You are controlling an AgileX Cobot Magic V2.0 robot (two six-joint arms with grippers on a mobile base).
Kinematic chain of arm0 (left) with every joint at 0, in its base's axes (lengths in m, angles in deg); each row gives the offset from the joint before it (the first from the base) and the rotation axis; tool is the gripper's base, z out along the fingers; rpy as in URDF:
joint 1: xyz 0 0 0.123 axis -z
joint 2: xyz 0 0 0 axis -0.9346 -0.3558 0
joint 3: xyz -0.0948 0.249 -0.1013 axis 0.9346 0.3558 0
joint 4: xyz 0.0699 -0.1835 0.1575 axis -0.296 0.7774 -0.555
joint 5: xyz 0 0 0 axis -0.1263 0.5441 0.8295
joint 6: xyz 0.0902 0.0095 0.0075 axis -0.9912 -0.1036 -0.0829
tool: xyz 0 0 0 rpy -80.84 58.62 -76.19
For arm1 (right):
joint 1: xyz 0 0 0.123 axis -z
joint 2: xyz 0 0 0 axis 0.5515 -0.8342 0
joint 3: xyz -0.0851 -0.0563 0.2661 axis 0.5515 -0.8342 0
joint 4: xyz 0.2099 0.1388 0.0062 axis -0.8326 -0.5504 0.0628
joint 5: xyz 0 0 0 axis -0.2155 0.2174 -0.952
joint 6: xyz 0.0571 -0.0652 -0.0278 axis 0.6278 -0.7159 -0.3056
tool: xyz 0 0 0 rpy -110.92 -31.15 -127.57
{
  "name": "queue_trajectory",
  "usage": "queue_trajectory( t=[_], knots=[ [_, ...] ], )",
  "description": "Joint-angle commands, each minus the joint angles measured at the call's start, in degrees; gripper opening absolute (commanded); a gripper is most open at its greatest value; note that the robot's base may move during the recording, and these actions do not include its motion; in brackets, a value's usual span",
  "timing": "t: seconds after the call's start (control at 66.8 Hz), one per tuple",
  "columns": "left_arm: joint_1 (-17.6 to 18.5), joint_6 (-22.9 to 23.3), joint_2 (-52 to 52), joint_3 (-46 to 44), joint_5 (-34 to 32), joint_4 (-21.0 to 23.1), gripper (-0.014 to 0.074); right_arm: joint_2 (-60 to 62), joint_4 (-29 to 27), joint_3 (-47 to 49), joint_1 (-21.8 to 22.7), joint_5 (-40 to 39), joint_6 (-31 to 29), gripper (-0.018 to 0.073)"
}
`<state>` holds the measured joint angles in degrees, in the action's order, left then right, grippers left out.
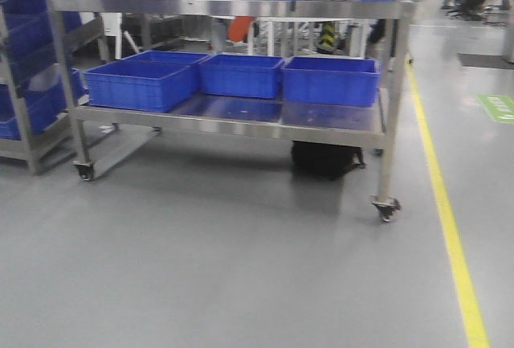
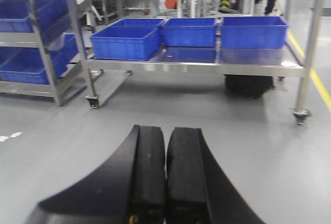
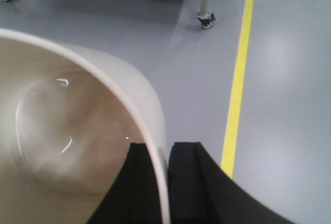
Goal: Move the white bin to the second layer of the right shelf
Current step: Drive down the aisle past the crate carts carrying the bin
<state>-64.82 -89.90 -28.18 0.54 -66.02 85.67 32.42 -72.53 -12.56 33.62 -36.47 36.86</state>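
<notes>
The white bin (image 3: 77, 131), glossy cream with a rounded rim, fills the left of the right wrist view and hangs above the grey floor. My right gripper (image 3: 168, 149) is shut on its rim, one finger inside the wall and the other outside it. In the left wrist view my left gripper (image 2: 166, 131) is shut with nothing in it and points toward a steel cart. The right shelf second layer is out of view. Neither gripper nor the bin shows in the front view.
A steel cart on casters (image 1: 241, 119) stands ahead with four blue crates (image 1: 144, 83) on its lower deck and a black bag (image 1: 325, 159) under it. A rack with blue crates (image 1: 32, 99) is at the left. A yellow floor line (image 1: 450, 235) runs along the right.
</notes>
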Motion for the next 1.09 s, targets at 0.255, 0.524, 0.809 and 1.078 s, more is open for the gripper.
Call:
queue_trajectory(
  t=[0.255,0.524,0.809,1.078],
  knots=[
    [0.3,0.3,0.9,2.1,-4.6,0.0,0.0085,-0.1,0.0,1.5,0.0,-4.9,-0.2,0.0057],
    [0.3,0.3,0.9,2.1,-4.6,0.0,0.0085,-0.1,0.0,1.5,0.0,-4.9,-0.2,0.0057],
    [0.3,0.3,0.9,2.1,-4.6,0.0,0.0085,-0.1,0.0,1.5,0.0,-4.9,-0.2,0.0057],
    [0.3,0.3,0.9,2.1,-4.6,0.0,0.0085,-0.1,0.0,1.5,0.0,-4.9,-0.2,0.0057]
  ],
)
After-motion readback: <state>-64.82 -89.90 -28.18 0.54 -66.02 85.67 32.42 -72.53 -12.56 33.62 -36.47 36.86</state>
